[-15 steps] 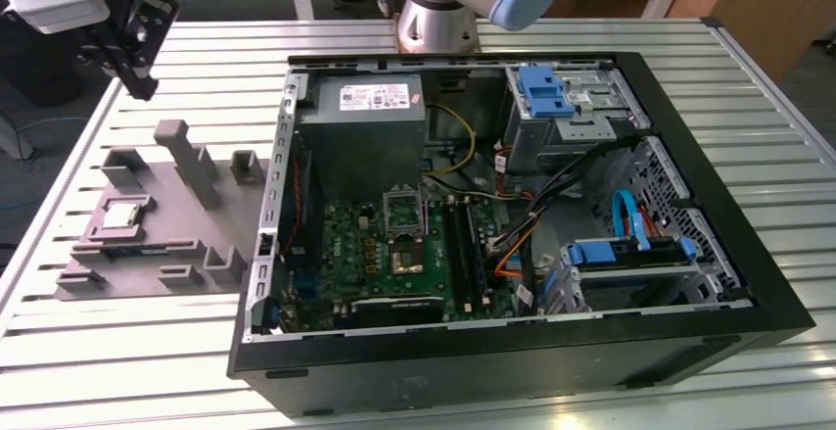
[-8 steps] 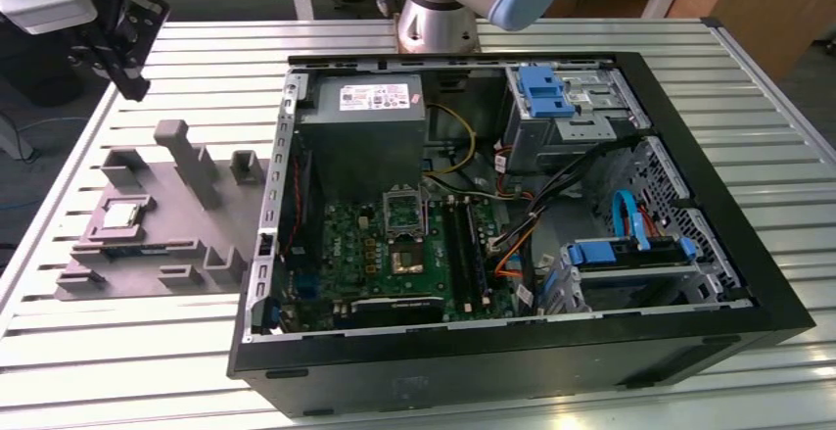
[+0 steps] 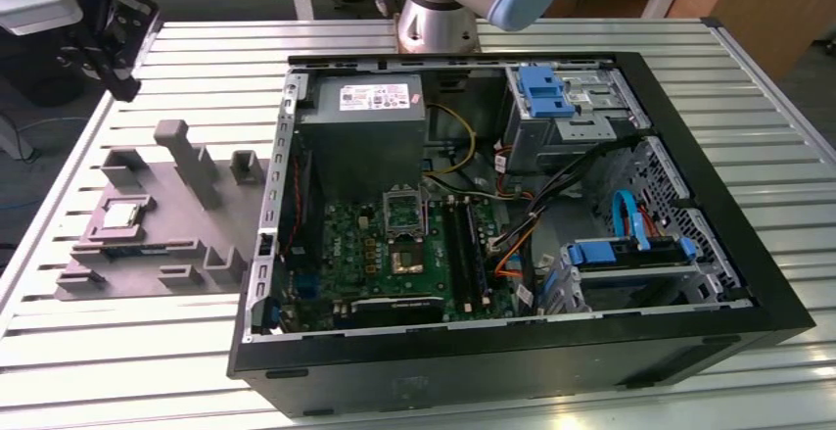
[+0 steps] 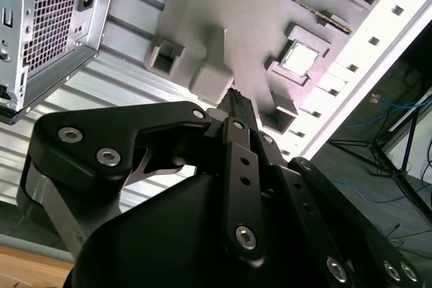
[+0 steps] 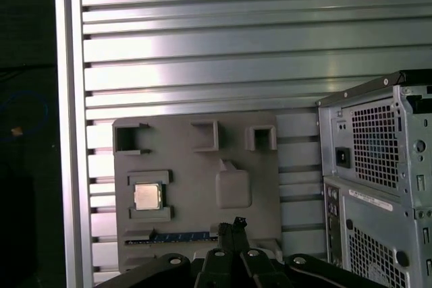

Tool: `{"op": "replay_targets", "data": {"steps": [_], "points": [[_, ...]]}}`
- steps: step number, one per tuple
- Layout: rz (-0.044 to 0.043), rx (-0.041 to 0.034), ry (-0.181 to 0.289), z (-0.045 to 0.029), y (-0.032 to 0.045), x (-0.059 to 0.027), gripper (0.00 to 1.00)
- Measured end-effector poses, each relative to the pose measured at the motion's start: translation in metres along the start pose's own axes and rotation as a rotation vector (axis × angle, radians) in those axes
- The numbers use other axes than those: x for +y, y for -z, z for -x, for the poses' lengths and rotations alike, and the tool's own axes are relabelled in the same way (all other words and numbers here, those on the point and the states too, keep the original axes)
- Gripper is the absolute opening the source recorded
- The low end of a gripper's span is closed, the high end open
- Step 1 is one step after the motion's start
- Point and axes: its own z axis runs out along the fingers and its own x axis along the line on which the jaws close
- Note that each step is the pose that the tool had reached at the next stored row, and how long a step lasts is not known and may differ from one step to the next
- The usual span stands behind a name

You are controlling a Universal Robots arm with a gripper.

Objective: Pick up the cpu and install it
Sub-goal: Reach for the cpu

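While the pincer (image 5: 233, 224) hovers, the cpu (image 5: 147, 196) lies untouched.

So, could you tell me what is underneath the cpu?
The cpu lies in a square pocket of the grey fixture plate on the slatted table; the pocket's floor beneath it is covered.

One cpu (image 3: 120, 216), one case (image 3: 523, 376), one fixture (image 3: 196, 222).

cpu (image 5: 147, 196) top: silvery metal, soft sheen. Holder (image 5: 182, 193): matt grey plastic, slightly grainy. Table (image 3: 758, 107): ribbed bare aluminium, satin glare. Case (image 3: 523, 361): matt black shell, dull grey sheet metal inside. Gripper (image 4: 236, 99): matt black links, shiny steel screws (image 4: 246, 236).
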Motion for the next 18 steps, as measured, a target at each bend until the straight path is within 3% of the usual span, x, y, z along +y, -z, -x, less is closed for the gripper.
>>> {"op": "replay_targets", "data": {"steps": [18], "points": [[-0.0001,0.0009,0.0,-0.0197,-0.0012,-0.0015,0.11]]}}
